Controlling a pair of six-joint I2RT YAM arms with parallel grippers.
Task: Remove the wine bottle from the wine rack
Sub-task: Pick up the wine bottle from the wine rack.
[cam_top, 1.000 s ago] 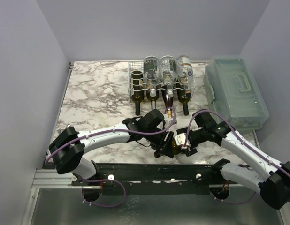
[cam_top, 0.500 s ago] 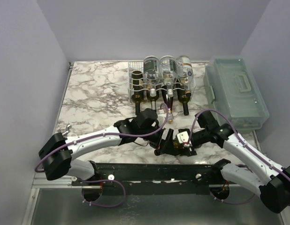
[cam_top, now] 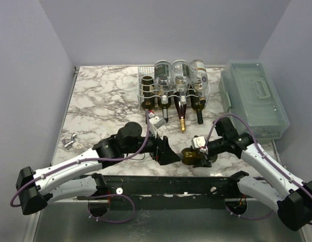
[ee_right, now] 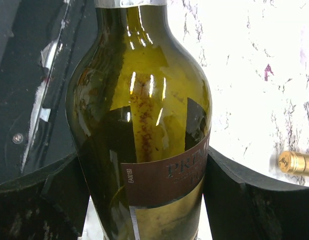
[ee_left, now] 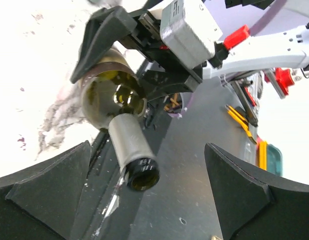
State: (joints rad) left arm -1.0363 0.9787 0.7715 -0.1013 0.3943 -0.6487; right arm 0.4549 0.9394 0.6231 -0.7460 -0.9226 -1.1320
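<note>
A dark green wine bottle (cam_top: 189, 157) with a brown and gold label (ee_right: 164, 175) is held up over the table near its front edge, off the white wire wine rack (cam_top: 172, 91). My right gripper (cam_top: 199, 154) (ee_right: 143, 155) is shut on the bottle's body, one finger on each side. The bottle's grey-capped neck (ee_left: 130, 142) points at my left gripper (cam_top: 166, 154) (ee_left: 147, 146). That gripper is open wide, its fingers standing apart from the neck on both sides.
Several bottles lie in the rack, necks (cam_top: 182, 121) toward me; a gold cap (ee_right: 294, 162) shows in the right wrist view. A translucent green box (cam_top: 254, 98) stands at the right. Small metal bits (cam_top: 71, 142) lie at the left. The dark rail (cam_top: 171, 184) runs below the bottle.
My left gripper opened, let go of the bottle's neck and moved up. The right gripper kept hold of the bottle.
</note>
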